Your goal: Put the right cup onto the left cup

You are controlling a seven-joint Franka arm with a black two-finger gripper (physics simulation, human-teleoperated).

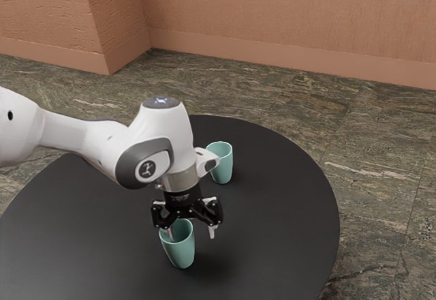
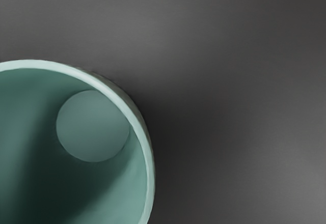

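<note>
Half over the right cup (image 1: 180,253), hangs with gripper (image 1: 191,234) open, one finger inside the rim and one outside. Sees that cup upright on the table (image 1: 286,198), left cup (image 1: 221,170) upright too, well apart.

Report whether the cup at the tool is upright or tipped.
Upright: the cup has its mouth up, and the wrist view looks down into it.
</note>
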